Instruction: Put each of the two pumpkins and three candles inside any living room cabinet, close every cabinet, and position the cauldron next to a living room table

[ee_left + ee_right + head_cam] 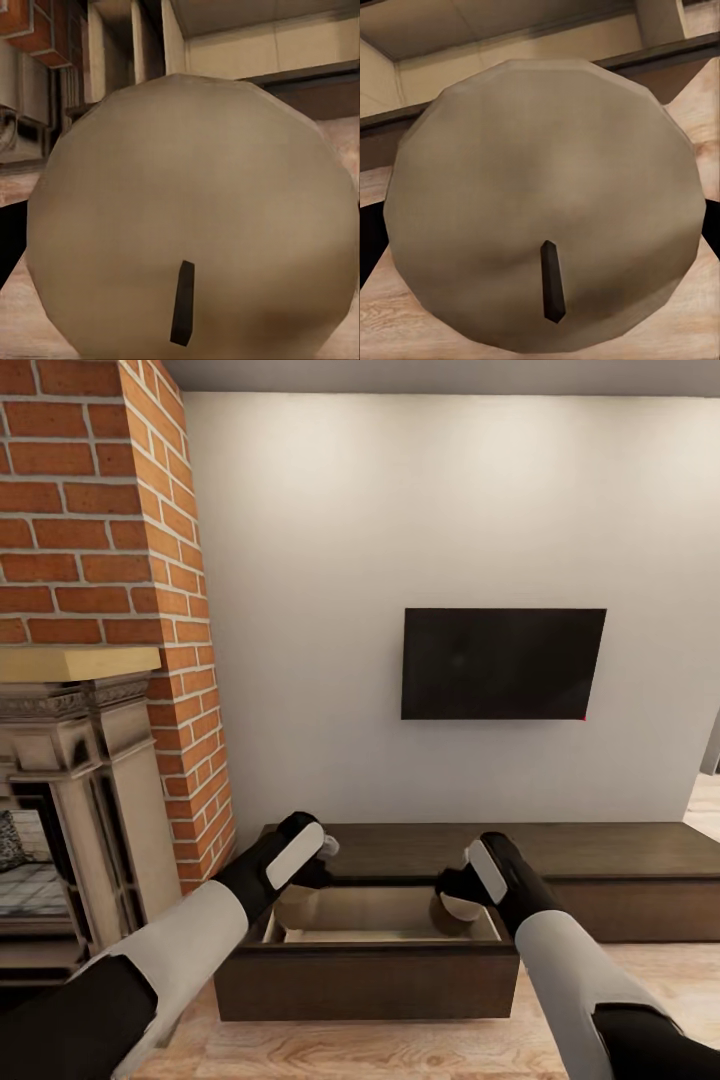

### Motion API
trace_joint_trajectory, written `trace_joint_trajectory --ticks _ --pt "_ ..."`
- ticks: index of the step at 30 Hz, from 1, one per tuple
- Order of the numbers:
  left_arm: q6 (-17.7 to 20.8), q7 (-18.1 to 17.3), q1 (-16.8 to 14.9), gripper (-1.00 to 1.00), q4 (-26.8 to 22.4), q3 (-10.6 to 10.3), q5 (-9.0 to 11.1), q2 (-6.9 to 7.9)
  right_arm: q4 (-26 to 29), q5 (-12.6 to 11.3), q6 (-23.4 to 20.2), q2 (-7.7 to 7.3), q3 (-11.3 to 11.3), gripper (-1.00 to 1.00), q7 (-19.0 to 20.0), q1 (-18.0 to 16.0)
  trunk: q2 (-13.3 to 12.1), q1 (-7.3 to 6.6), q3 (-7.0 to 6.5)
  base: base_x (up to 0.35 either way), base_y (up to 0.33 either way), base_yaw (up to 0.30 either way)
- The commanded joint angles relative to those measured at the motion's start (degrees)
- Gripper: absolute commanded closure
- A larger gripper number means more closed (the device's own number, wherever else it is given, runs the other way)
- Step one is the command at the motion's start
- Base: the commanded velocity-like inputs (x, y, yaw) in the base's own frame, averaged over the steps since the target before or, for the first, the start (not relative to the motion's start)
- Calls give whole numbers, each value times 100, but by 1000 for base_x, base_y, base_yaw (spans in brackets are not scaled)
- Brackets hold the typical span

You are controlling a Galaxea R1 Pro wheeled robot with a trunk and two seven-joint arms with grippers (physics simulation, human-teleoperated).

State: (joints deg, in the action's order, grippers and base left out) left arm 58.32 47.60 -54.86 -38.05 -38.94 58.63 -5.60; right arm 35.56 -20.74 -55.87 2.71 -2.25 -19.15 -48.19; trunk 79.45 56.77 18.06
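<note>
Candle (187, 225): beige-grey, dark wick. Second candle (544, 202): same colours. Cabinet (600, 860): dark brown, pale wood interior. Chimney (100, 510) beside it: red brick, light mortar. TV (503, 663): black.

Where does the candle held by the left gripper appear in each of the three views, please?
Head view: the left-hand candle sits lower left of centre, under the left gripper, over the open drawer.
Left wrist view: it sits centred, wick end toward the camera.
Right wrist view: a different candle.
Shared landmark: the drawer's pale interior.
</note>
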Motion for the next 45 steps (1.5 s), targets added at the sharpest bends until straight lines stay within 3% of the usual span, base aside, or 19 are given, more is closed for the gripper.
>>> trace_joint_trajectory --ticks 1,11,20,45 --pt "-84 33 -57 100 112 -23 87 -6 -35 -48 30 12 31 100 -80 -8 5 0 8 0 0 0" --pt "-577 -419 -153 100 541 -26 53 -49 -108 -49 115 36 149 100 -155 -23 5 0 8 0 0 0" --pt "-788 -1113 -148 100 652 -34 46 -9 -110 -44 120 45 154 100 -159 -22 5 0 8 0 0 0" --pt "-1006 -1208 -121 100 560 -37 38 0 -105 -54 129 38 162 100 -127 -15 5 0 8 13 -26 0"
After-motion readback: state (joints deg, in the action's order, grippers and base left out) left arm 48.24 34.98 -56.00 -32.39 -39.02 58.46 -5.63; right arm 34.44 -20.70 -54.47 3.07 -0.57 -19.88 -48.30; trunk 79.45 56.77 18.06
